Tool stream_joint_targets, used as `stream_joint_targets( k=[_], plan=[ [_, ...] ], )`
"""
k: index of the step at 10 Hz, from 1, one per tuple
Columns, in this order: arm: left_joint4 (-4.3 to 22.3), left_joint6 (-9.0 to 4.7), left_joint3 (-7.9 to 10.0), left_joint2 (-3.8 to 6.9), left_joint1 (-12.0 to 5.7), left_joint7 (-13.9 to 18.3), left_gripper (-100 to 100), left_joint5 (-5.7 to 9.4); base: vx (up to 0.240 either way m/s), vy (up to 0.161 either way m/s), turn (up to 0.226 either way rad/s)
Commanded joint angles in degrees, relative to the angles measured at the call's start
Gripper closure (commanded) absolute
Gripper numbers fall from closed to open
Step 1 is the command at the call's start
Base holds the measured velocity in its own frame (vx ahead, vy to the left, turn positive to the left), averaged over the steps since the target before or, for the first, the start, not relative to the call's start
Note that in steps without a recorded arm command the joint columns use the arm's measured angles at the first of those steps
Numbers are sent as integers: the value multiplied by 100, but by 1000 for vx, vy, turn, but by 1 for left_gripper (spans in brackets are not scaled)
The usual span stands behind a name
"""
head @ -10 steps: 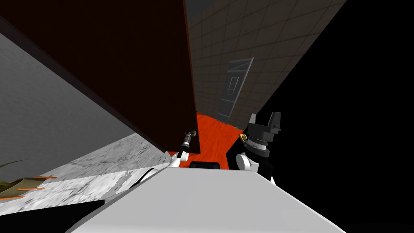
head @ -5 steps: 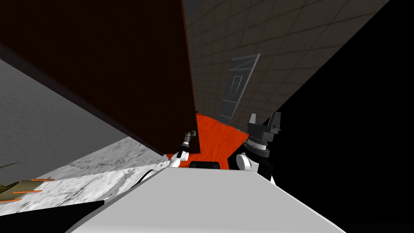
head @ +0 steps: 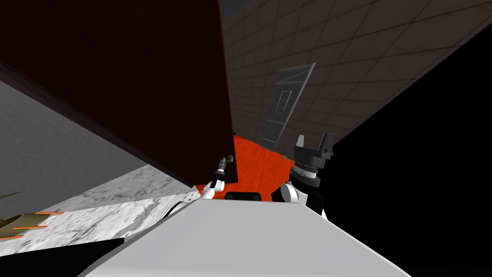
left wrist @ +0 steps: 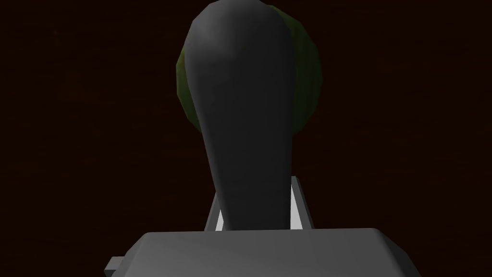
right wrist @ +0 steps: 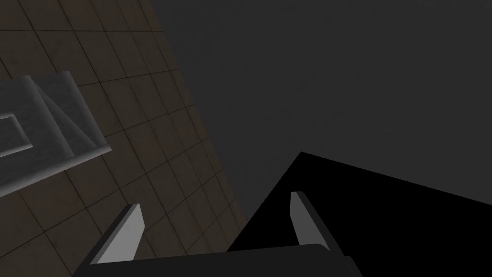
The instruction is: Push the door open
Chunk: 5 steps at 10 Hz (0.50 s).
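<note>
Step in hand: the push itself, w/ the door apparently part-swung, judging by the gap at its free edge. Left end effector [left wrist: 256, 202] is clamped on the dark lever handle [left wrist: 240, 120], fingers [left wrist: 297, 202] pressing its sides. Next: drive fwd along the swing arc, grip firm. Right end effector [head: 313, 143] hangs spread wide, holding nothing. Dark brown door [head: 144, 72] is close ahead-left, w/ orange floor [head: 257, 158] beyond.
</note>
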Motion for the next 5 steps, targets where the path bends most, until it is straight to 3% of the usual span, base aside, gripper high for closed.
stream_joint_targets(
  k=[1, 2, 5],
  plan=[
    [223, -182, 115, 110, -167, -10, 100, 61, 132, -27, 57],
    [226, -201, 226, 73, -175, -142, 100, 123, 204, -32, 110],
    [229, -221, 339, 20, -184, -277, 100, 186, 179, -16, 90]
  ],
)
